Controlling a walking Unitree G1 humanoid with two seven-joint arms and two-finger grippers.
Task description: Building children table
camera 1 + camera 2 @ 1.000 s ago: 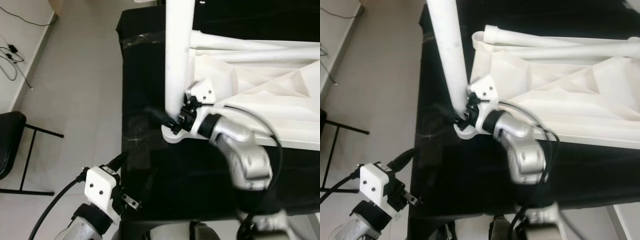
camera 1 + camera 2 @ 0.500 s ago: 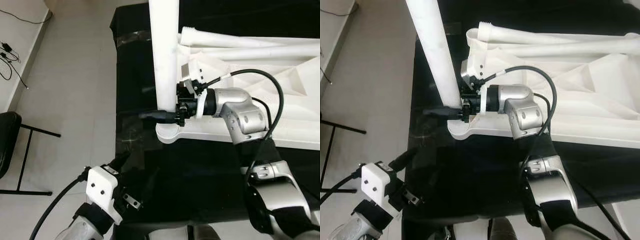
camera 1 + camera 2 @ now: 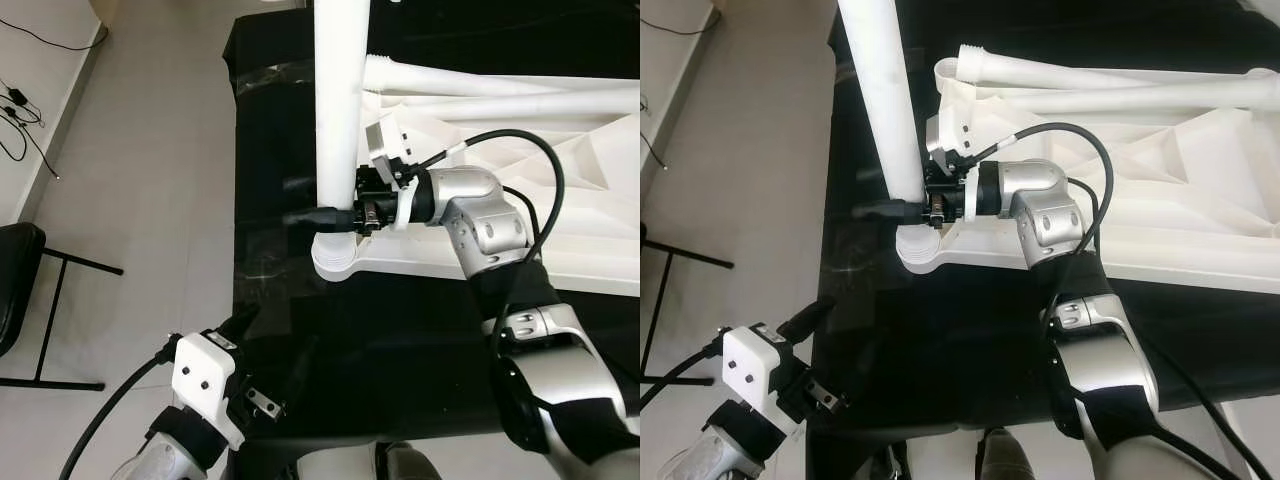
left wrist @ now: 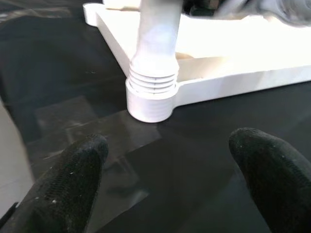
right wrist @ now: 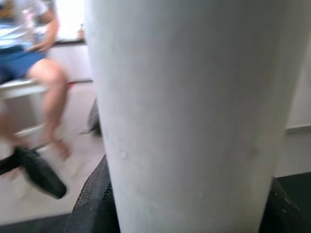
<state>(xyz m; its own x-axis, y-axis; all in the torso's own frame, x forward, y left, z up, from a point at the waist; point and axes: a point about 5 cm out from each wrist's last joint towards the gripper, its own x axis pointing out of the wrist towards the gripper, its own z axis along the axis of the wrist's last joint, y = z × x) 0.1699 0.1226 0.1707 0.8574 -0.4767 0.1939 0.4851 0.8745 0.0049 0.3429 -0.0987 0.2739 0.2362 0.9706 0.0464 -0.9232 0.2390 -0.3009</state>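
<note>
Clamping the upright white leg (image 3: 338, 110) above its socket (image 3: 334, 258), apparently, is the right gripper (image 3: 338, 214).

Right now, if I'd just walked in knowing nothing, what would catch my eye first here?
Most striking is the tall white table leg standing upright in the corner socket of the upside-down white tabletop, which lies on a black surface. The right gripper clasps the leg just above the socket. The left gripper hovers open at the black surface's near edge.
</note>
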